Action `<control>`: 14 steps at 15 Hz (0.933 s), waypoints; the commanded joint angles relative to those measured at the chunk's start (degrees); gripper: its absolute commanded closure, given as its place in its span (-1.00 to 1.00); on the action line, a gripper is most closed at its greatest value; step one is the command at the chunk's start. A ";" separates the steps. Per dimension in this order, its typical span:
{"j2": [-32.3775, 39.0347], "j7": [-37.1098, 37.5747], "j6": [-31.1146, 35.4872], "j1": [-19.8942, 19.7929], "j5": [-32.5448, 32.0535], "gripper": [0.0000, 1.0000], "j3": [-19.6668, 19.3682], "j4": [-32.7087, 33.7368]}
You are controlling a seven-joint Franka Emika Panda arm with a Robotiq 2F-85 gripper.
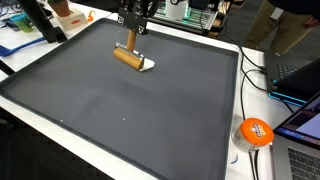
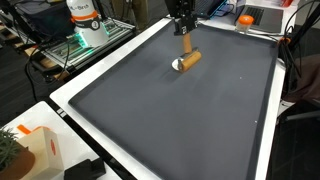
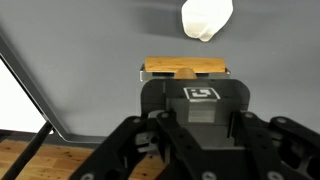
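Note:
A wooden tool lies low over the dark mat (image 1: 120, 110) near its far edge. It has a thick wooden roller (image 1: 127, 57), and a separate white lump rests on the mat. In both exterior views my gripper (image 1: 133, 30) stands upright right above it, shut on a thin wooden part that rises from the roller (image 2: 188, 58). The white lump lies near the roller. In the wrist view the wood (image 3: 185, 67) sits just beyond the gripper (image 3: 186, 76) body, with the white lump (image 3: 207, 18) farther out. The fingertips themselves are hidden.
The mat lies on a white table (image 2: 70, 95). An orange round object (image 1: 253, 131), cables and a laptop (image 1: 300, 120) sit off one side. A white bottle with an orange label (image 2: 85, 15) and a box (image 2: 35, 150) stand beyond other edges.

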 commanded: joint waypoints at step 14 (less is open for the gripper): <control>9.75 29.44 0.06 0.10 5.10 0.07 3.68 -2.08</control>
